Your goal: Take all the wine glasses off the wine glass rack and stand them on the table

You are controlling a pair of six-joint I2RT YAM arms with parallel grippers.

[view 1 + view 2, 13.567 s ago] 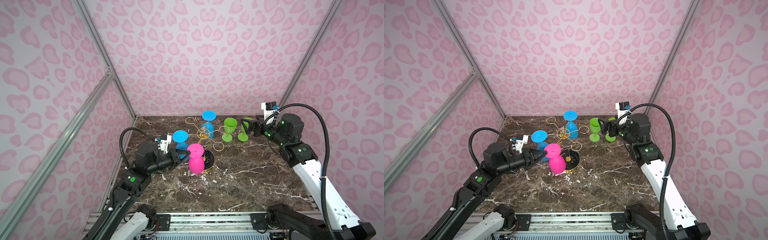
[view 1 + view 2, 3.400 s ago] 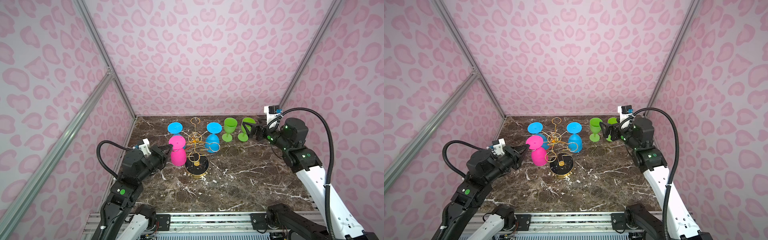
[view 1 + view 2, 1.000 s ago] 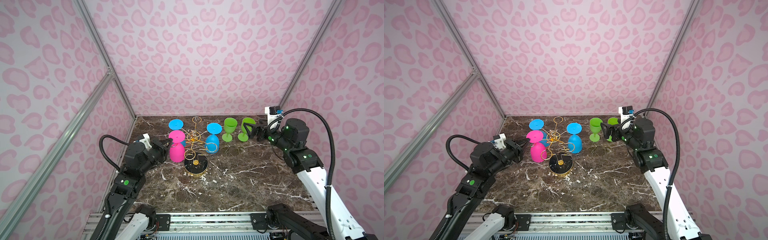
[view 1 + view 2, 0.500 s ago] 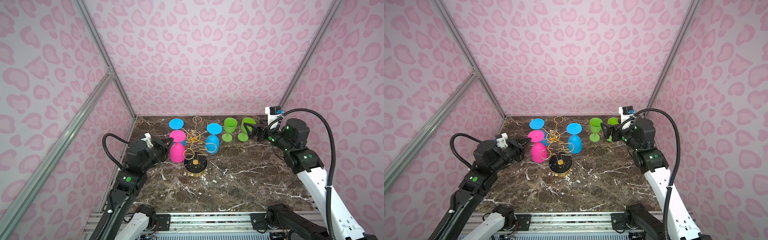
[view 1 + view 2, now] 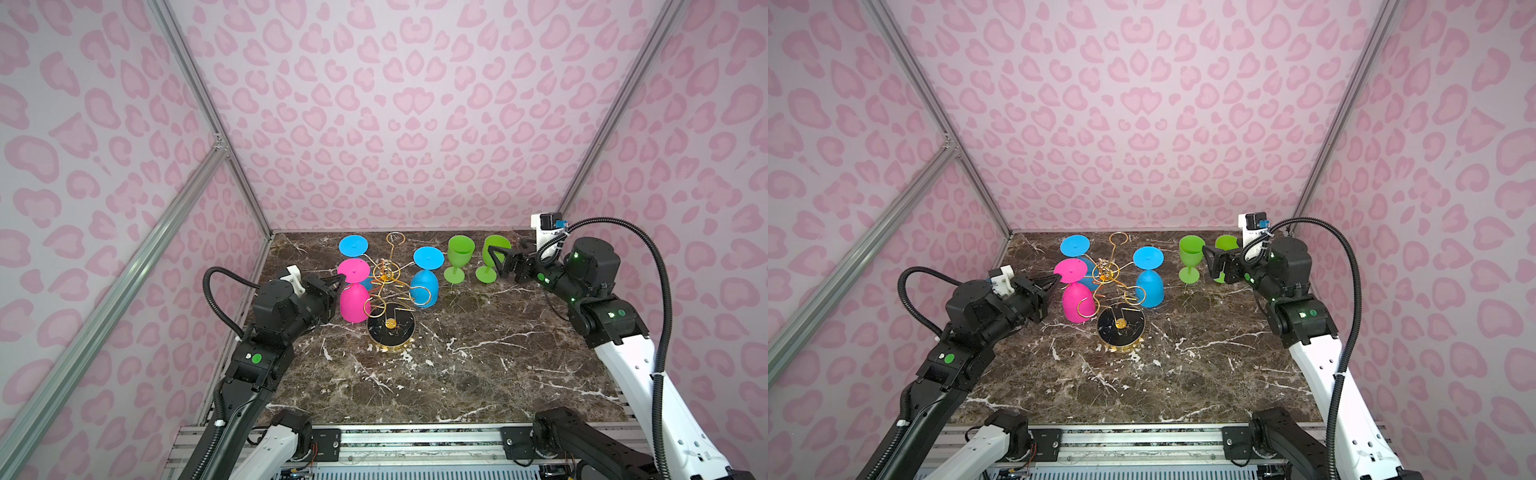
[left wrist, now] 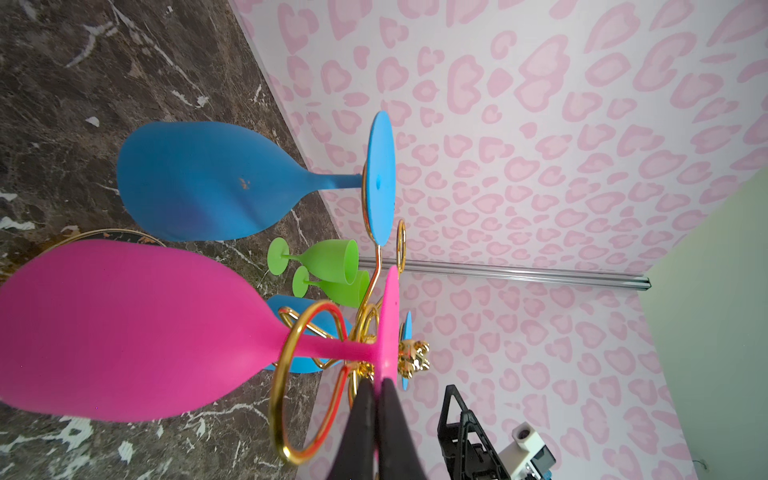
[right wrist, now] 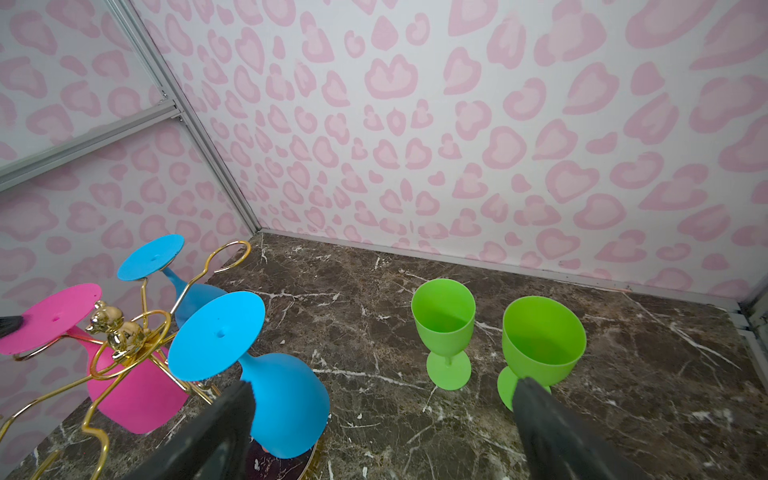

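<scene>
Brown marble table [image 5: 457, 374], pink leopard-print walls [image 5: 395, 124]. At centre frame, the gold wine glass rack [image 5: 390, 328] carries an inverted pink wine glass [image 5: 353, 301], its foot pinched by the closed left pincer [image 5: 338, 283], plus two blue glasses [image 5: 424, 286]. At right, the right pincer [image 5: 496, 262] gapes wide and empty beside two green goblets [image 5: 460, 251].

Shiny gold-metal wine glass rack [image 5: 392, 332], matt pink wine glass [image 5: 353, 303]
</scene>
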